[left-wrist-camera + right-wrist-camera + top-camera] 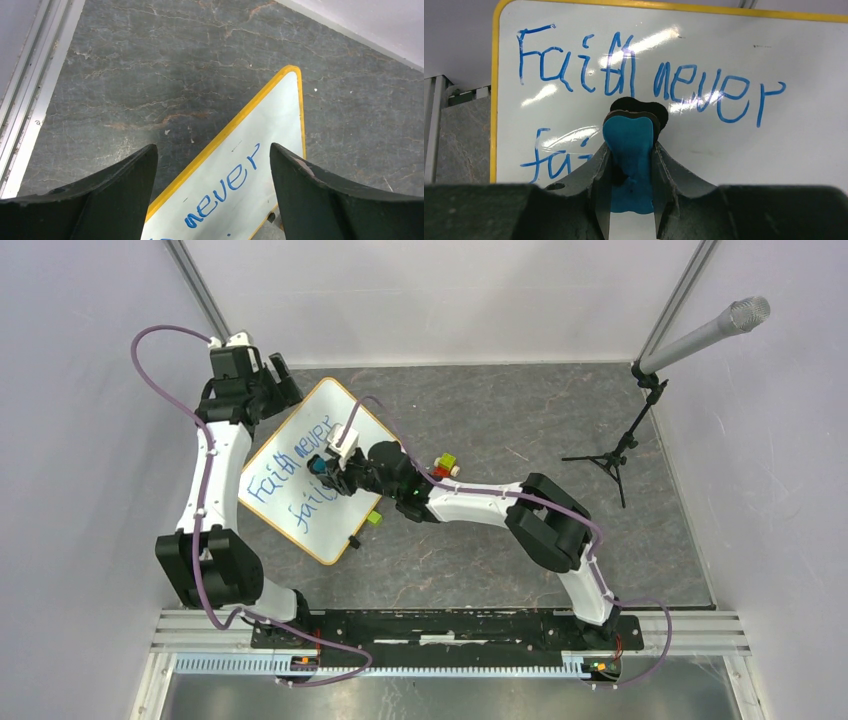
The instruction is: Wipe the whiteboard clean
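Blue writing (684, 85) on whiteboard (300, 475), lower line partly hidden behind right hand (631, 148), clenched on eraser (628, 132) over board's middle, left hand (211, 147) released at its 11 o'clock corner, board at 9 o'clock on table (520, 420).

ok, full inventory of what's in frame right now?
whiteboard: 1, white with yellow rim, lying angled at table's left-centre
writing: blue, "Faith never" plus a second line partly hidden, on the board
eraser: 1, blue with black pad, over the writing
coloured blocks: small cluster, green, red, white, count unclear, beside the right arm
green block: 1, beside board's right edge
microphone: 1, grey on a black stand, far right
table: 1, grey marbled
left claw: open, above board's far corner
right claw: shut on the eraser
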`<state>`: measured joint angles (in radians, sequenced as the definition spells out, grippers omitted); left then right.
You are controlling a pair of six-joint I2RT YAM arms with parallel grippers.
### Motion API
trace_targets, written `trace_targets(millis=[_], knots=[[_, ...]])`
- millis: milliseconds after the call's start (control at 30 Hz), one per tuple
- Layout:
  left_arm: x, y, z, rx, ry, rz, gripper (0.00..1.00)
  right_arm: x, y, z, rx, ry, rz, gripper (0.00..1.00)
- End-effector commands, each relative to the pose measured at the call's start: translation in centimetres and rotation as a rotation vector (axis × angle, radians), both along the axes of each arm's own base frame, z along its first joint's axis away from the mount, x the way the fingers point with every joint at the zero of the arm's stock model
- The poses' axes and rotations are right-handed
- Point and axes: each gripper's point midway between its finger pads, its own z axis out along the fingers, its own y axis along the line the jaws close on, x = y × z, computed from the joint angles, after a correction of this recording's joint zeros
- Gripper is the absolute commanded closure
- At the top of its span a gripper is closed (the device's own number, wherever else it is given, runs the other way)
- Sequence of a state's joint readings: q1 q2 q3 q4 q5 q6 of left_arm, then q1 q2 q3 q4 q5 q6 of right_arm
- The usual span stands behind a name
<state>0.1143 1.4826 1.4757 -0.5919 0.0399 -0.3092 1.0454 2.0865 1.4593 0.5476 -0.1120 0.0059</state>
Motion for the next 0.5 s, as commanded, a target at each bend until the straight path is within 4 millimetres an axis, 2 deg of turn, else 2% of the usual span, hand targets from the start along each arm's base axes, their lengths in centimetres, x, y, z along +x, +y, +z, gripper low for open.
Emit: trace_targets(millis=[0, 133, 467], knots=[[0.2, 0.3, -0.8, 0.023, -0.007, -0.003, 0.14, 0.0, 1.7, 1.9, 0.035, -0.028, 0.046, 0.67], [0.2, 0.1, -1.4, -0.004, 0.01, 0.004, 0.2, 0.6, 2.1, 1.2, -0.003, -0.028, 0.023, 0.65], [0.3, -1.2, -3.7, -0.088, 0.068, -0.014, 0.29, 1.5, 2.3, -0.1, -0.068, -0.041, -0.052, 0.51]])
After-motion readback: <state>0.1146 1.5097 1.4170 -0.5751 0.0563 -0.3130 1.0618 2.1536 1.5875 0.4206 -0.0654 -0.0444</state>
